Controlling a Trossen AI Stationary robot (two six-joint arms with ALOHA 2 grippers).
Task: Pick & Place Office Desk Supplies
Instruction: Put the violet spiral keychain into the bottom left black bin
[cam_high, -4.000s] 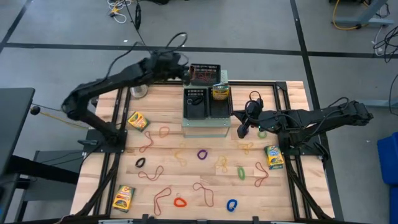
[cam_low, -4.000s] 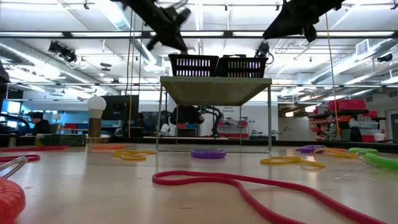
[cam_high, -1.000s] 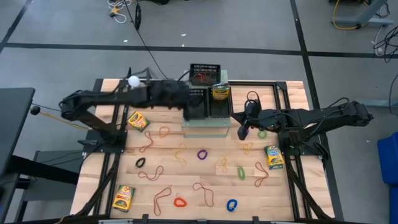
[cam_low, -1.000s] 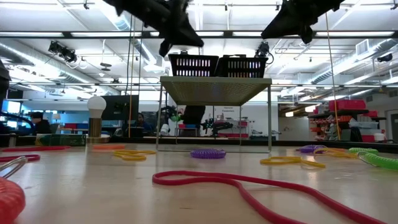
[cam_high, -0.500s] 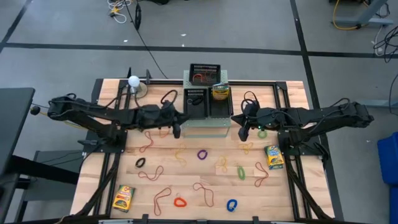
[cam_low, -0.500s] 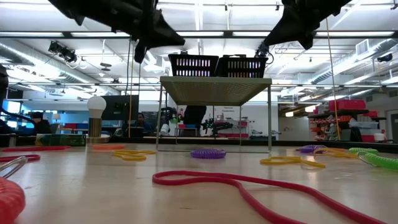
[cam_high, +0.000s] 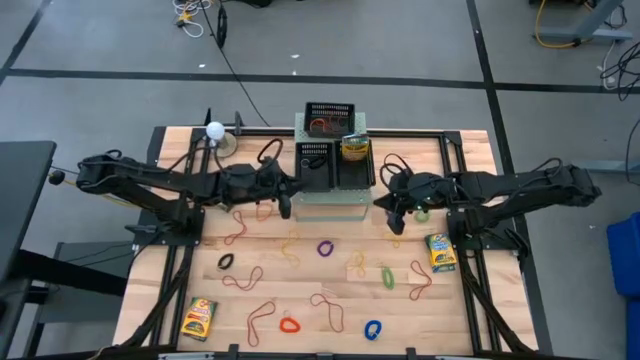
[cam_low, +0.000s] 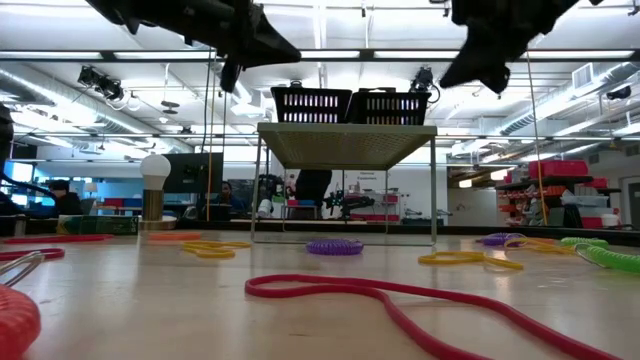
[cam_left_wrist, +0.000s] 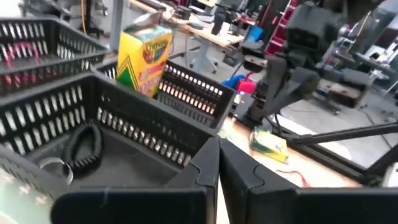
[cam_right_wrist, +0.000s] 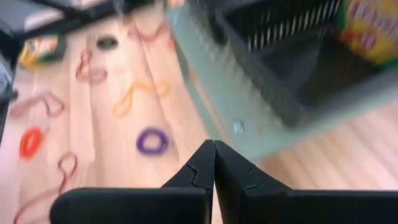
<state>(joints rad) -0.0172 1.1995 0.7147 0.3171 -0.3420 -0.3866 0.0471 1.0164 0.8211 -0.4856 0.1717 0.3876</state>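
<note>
Since a second ago the left arm has swung down from the far trays, so the left gripper now hangs clenched and empty just left of the pale-green perforated box; the right gripper, clenched and empty too, has edged nearer. Crayon boxes lie near-left and right, one stands in a black mesh tray, and rubber bands with a purple loop scatter between.

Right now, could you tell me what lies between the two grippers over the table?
In the high view, the pale-green perforated box, topped with black mesh trays, lies between the left gripper and the right gripper.
</note>
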